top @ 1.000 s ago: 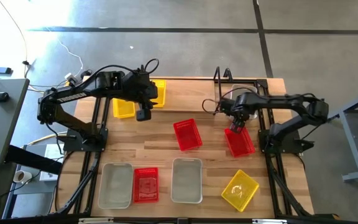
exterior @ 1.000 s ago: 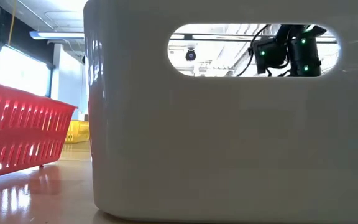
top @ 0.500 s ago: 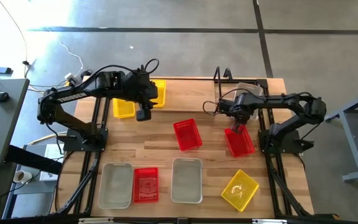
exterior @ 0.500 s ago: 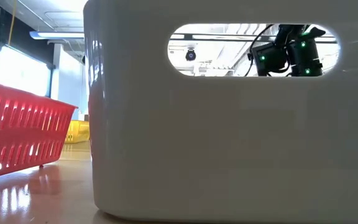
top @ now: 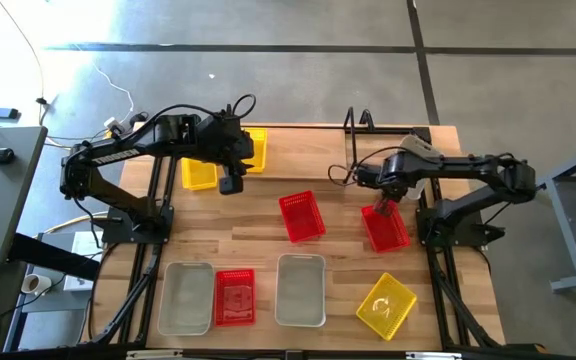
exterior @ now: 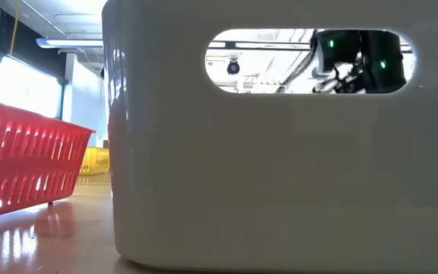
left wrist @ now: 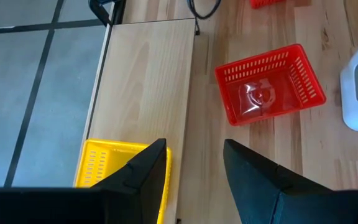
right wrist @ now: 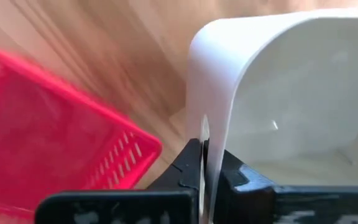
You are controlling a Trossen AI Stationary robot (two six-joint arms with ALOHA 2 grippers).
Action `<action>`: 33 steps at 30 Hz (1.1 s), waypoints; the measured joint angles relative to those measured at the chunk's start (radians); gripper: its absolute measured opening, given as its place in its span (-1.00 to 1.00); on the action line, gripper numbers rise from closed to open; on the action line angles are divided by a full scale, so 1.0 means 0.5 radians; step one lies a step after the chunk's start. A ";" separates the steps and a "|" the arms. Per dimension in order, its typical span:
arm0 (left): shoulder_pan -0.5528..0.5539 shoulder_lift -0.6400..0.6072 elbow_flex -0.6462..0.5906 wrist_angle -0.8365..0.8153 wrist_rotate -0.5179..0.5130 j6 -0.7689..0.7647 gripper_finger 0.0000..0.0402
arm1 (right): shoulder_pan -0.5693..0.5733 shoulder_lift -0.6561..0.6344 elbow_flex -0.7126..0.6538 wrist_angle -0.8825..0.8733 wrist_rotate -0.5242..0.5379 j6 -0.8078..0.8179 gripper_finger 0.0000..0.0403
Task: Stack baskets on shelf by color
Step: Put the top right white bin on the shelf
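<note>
My right gripper [right wrist: 204, 165] is shut on a grey-white basket [right wrist: 291, 93]. In the high view that basket [top: 420, 147] shows partly behind the right arm, by the black wire shelf [top: 352, 128] at the far right. A red basket [right wrist: 48, 130] lies close beside it on the table [top: 385, 226]. My left gripper [left wrist: 194, 168] hangs open at the far left [top: 230, 184] above two yellow baskets [top: 200, 172], touching nothing. Another red basket [top: 301, 216] rests on its base mid-table. My right gripper pinches the grey-white basket's thin side wall [right wrist: 205, 127] just below the rim, beside a rounded corner. One finger is inside the basket and one outside. The basket shows tilted in the wrist view. Whether it is clear of the shelf I cannot tell.
Along the near edge stand a grey-white basket [top: 186, 297], a red one [top: 235, 297], another grey-white one [top: 300, 290] and a tilted yellow one [top: 386, 305]. In the low view a grey-white basket [exterior: 280, 175] fills most of the picture. Bare wood lies between the arms.
My right gripper has shut, and it has risen a little. My left arm and the other baskets have kept still.
</note>
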 joint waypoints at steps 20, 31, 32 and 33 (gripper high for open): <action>0.000 0.001 0.000 0.001 -0.004 -0.078 -0.26 | 0.081 -0.086 1.049 -0.263 0.511 -0.007 -1.00; 0.000 0.002 0.000 0.000 -0.008 -0.305 -0.26 | 0.081 -0.019 1.474 0.303 0.734 -0.784 -1.00; 0.000 0.002 0.000 0.000 -0.008 -0.335 -0.26 | 0.081 0.014 1.517 0.339 0.728 -0.856 -1.00; 0.000 0.002 0.000 0.000 -0.008 -0.366 -0.26 | 0.081 0.056 1.563 0.355 0.722 -0.910 -1.00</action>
